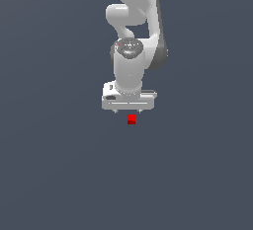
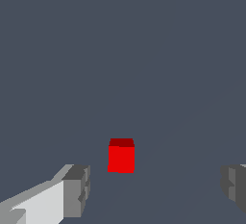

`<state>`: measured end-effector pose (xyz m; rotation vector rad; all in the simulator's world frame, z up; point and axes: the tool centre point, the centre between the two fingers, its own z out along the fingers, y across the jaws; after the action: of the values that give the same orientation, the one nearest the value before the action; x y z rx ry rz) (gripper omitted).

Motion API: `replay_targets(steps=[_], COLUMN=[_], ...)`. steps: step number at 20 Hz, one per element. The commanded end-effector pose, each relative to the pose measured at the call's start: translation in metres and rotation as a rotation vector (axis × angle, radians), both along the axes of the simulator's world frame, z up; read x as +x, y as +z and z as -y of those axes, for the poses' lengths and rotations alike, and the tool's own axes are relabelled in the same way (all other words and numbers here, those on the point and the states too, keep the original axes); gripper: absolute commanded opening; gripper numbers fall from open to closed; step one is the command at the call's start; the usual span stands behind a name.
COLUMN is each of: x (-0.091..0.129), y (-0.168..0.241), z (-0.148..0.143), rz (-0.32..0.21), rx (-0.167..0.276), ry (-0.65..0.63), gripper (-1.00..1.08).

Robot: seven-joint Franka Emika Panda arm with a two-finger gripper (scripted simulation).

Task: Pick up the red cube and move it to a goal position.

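In the exterior view the white arm [image 1: 131, 51] comes from the top of the picture down to the middle. At its lower end sits the wide white bar of the gripper [image 1: 128, 111], and two short finger tips show under this bar, well apart from each other. The cube [image 1: 131, 119] is small and bright red, much narrower than the bar. It appears just under the bar, a little toward the exterior view's right of the middle between the two tips. In this view I cannot tell if the cube lies lower than the tips or at their level. The ground [image 1: 54, 165] is a plain dark grey-blue surface all around.

In the wrist view the cube [image 2: 121, 156] stands on the ground [image 2: 120, 50], with its bright top face and a darker side face both visible. The two grey fingers [image 2: 77, 189] show at the two sides of the picture, one of them with its white body behind it, the other only as a grey block at the edge. The gap between them is wide, many times the width of the cube. The cube is between the fingers but touches neither of them, and it lies nearer to the finger with the white body. So the gripper [image 2: 156, 187] is wide open and holds nothing
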<state>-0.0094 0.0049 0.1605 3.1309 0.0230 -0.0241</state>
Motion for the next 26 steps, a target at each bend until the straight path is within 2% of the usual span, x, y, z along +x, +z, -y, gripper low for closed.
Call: replay_targets(steps=[1,11,26], x=[0.0,-0.009,-0.042], y=[0.0,-0.024,-0.12], z=[0.0,-0.003,-0.017], rz=[0.0,0.003,0.013], rx=[0.0,0.002,0.009], ry=[0.0,-0.007,-0.032], gripper=[1.0,1.0,1.0])
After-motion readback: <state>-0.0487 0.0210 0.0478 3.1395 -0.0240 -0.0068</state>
